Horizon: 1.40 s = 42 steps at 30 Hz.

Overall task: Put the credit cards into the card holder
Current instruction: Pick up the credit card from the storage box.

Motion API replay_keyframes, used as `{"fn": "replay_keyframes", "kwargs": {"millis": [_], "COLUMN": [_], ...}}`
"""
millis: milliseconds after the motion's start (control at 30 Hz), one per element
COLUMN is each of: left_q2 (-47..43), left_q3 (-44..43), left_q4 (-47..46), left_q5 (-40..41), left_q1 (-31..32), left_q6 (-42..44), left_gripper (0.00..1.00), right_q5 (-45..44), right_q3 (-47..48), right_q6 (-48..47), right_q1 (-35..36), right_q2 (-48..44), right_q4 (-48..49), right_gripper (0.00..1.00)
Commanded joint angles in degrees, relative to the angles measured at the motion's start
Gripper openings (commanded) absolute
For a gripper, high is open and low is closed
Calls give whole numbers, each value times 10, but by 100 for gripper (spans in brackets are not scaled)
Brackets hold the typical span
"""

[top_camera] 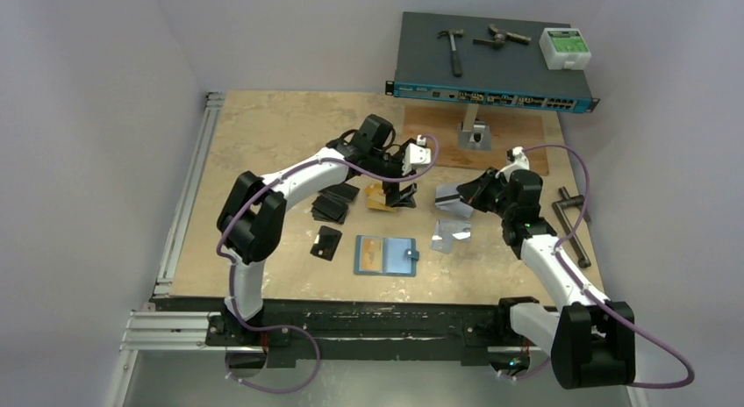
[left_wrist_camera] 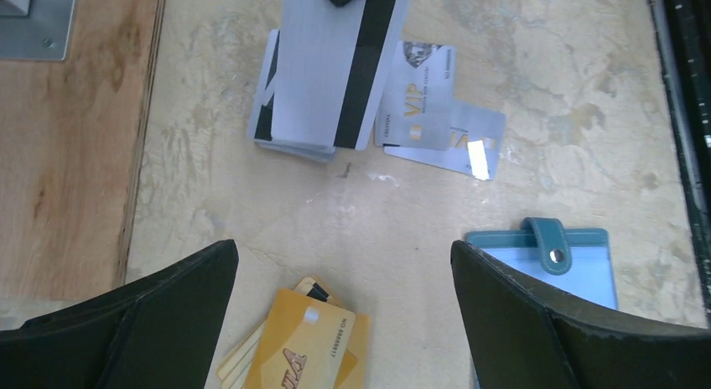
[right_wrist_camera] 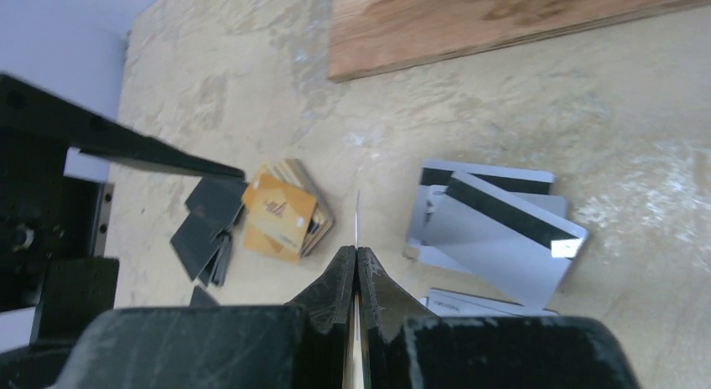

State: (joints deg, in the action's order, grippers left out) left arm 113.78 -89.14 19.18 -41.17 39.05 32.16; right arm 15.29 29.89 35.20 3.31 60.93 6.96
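We saw a mottled beige table point(top_camera: 263, 135) between pale walls point(top_camera: 88, 117), with a plywood board point(top_camera: 509, 126) at its far side; the card holder point(top_camera: 386, 255) lay open near the front edge; the left gripper point(left_wrist_camera: 344, 322) hung spread above orange cards point(left_wrist_camera: 298, 351); the right gripper point(right_wrist_camera: 357, 255) pinched a silver card point(left_wrist_camera: 319, 70).

One card holder point(top_camera: 386, 255), one stack of orange-gold credit cards point(left_wrist_camera: 293, 347), several hammers point(top_camera: 455, 49).
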Motion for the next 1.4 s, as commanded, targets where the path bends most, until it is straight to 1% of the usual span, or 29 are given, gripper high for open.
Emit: {"fn": "replay_keyframes", "kwargs": {"millis": [0,133,233,300,367,467,567,667,800,900,967,1100,1133,1233,1300,1333,1367], "left_q2": [-32,-42,-46,-45,-42,-31,-14,0,16,27,29,23,23,21,15,8,-1], "left_q3": [-47,-45,-42,-43,-48,-71,-108,-143,-178,-200,-204,-203,-203,-203,-199,-192,-183], "left_q4": [68,80,87,96,95,95,144,209,318,389,407,414,415,414,407,395,381], "left_q5": [-81,-104,-107,-108,-103,-112,-146,-188,-230,-242,-244,-246,-246,-253,-259,-261,-263], "left_q1": [1,1,1,0,-1,-9,-17,-20,-21,-21,-21,-21,-21,-20,-20,-18,-17], "left_q6": [20,25,31,43,44,31,39,59,119,158,165,169,168,164,155,146,138], "left_gripper": [100,96,87,82,81,84,85,81,70,62,55,46,42,18,5,0,0], "right_q5": [121,196,228,238,247,249,252,240,235,237,237,245,248,255,258,258,255], "right_q3": [24,18,13,11,8,7,4,3,10,19,26,30,32,42,50,54,57], "right_q6": [-51,-51,-42,-41,-39,-44,-51,-59,-64,-65,-68,-70,-71,-72,-75,-76,-77], "right_q1": [-2,-1,4,11,19,35,50,69,80,87,91,98,99,102,104,105,106], "right_q2": [-23,-33,-40,-51,-60,-70,-82,-96,-101,-105,-109,-124,-128,-138,-142,-143,-141], "right_q4": [24,42,56,59,64,56,55,56,59,61,60,64,63,60,53,48,44], "right_gripper": [0,0,0,0,0,0,0,0,0,0,0,0,0,0,0,0,0]}}
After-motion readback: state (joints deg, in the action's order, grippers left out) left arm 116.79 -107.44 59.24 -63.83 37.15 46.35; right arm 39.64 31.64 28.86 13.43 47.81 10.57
